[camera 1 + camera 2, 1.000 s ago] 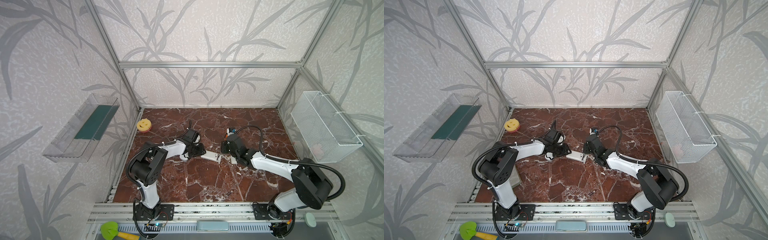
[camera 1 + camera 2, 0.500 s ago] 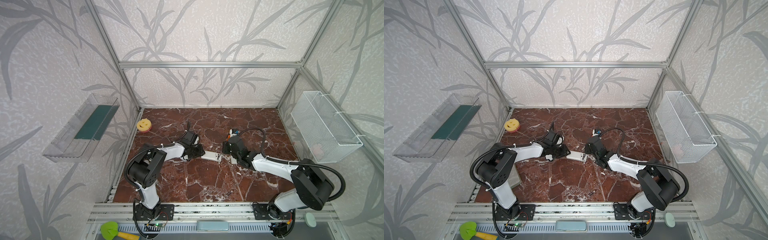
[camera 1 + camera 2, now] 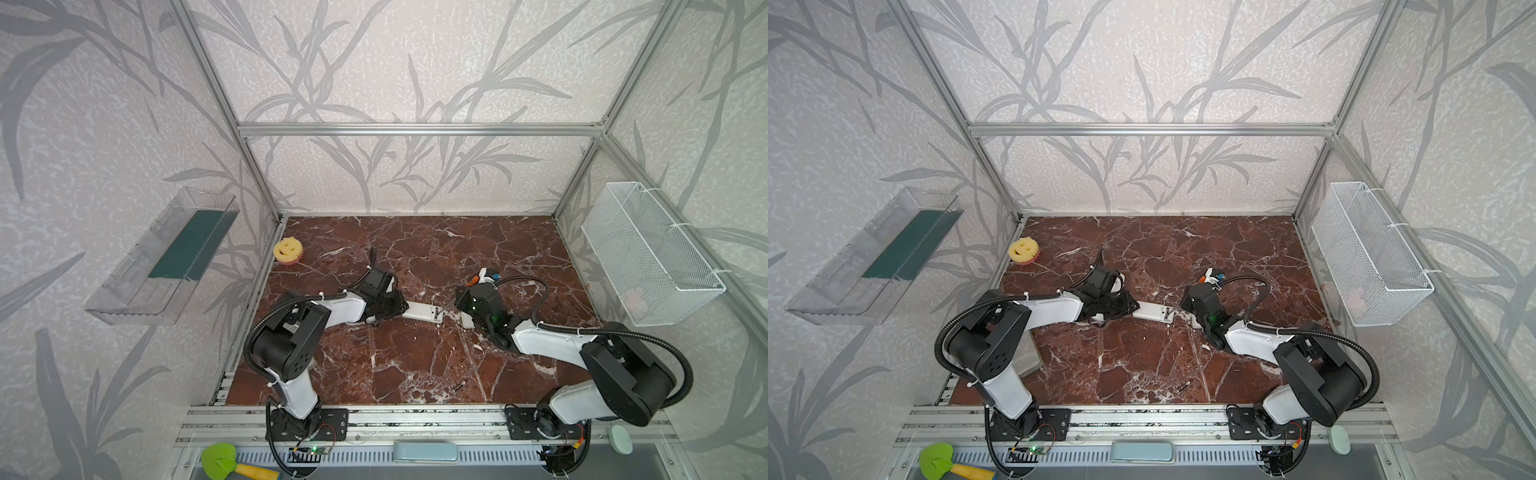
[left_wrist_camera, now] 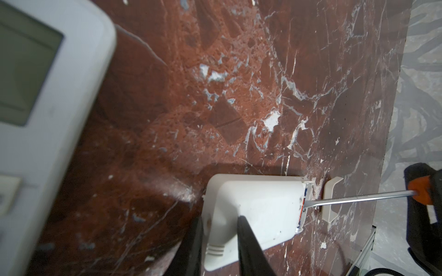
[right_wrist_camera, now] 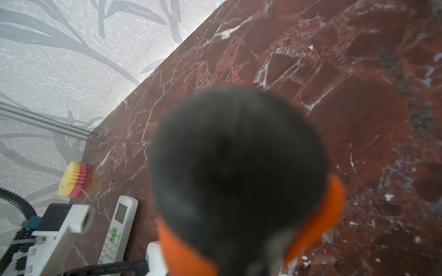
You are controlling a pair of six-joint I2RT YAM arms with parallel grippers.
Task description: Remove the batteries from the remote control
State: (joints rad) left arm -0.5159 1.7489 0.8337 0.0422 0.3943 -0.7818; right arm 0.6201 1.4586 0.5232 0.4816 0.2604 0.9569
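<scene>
Shifted slightly rightward, right pincer (image 3: pixel 464 296) clamps the screwdriver (image 4: pixel 358 198), tip at the open end of the remote (image 4: pixel 258 198); left pincer (image 4: pixel 221 222) is part open at its other end. One dark battery (image 3: pixel 459 385) lies near the front edge of the worktop (image 3: pixel 415 365).

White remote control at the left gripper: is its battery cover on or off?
Off, apparently: a loose white plastic cover lies on the red marble tabletop beside the exposed end of the white remote control.

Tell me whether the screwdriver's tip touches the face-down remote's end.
Yes, the screwdriver blade tip meets the open end of the remote.
</scene>
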